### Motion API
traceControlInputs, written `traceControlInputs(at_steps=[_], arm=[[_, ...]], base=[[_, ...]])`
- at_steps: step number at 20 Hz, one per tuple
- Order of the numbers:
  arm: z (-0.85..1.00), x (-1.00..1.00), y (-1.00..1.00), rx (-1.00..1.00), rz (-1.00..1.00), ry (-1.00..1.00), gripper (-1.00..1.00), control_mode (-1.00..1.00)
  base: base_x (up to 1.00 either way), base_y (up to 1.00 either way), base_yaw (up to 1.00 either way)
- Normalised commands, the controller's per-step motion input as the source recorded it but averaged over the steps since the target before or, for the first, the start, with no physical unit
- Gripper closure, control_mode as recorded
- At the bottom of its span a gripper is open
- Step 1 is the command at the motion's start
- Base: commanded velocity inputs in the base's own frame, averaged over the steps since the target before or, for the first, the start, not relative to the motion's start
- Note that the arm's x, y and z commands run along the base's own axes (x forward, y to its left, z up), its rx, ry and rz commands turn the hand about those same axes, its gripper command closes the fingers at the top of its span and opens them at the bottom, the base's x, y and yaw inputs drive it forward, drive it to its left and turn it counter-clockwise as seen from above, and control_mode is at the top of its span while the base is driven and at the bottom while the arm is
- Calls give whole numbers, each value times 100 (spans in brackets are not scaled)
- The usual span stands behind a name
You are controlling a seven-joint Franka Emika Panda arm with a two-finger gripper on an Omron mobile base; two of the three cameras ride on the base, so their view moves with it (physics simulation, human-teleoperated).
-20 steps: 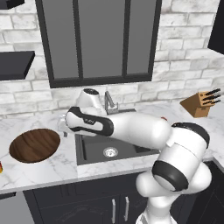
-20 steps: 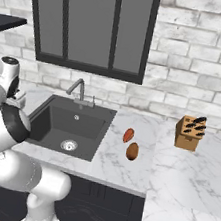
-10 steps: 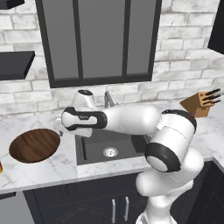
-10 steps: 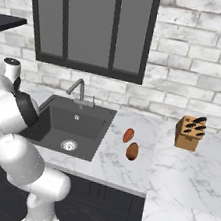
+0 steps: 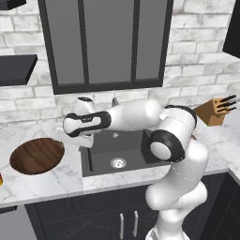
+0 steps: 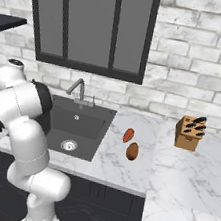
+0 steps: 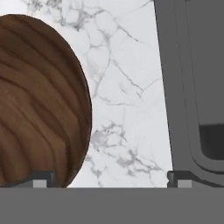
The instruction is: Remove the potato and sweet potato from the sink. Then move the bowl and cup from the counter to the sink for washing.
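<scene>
A wooden knife block [image 6: 190,133] stands on the marble worktop at the right, close to the brick wall, with dark knife handles sticking up out of its slanted top; it shows too at the right edge of the left base view [image 5: 214,111]. The wall [image 6: 191,59] behind is whitewashed brick in pale grey and white courses. A dark-framed window [image 5: 107,44] with grey panes and slim vertical bars is set in that wall above the basin. A dark shelf [image 5: 16,69] juts out at the left, below the window's top. Dark cabinet doors [image 5: 98,218] with slim silver handles [image 5: 121,222] run under the worktop.
</scene>
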Motion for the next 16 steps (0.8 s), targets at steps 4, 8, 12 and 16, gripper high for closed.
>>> traceControlInputs(at_steps=[4, 8, 12, 16], arm=[[-11, 17, 27, -8, 0, 0, -100, -100], [-13, 13, 27, -14, 0, 0, -100, -100], [-14, 14, 17, -10, 0, 0, -100, -100], [-13, 17, 15, -4, 0, 0, -100, -100]], base=[[0, 0, 0], [0, 0, 0], [0, 0, 0], [0, 0, 0]])
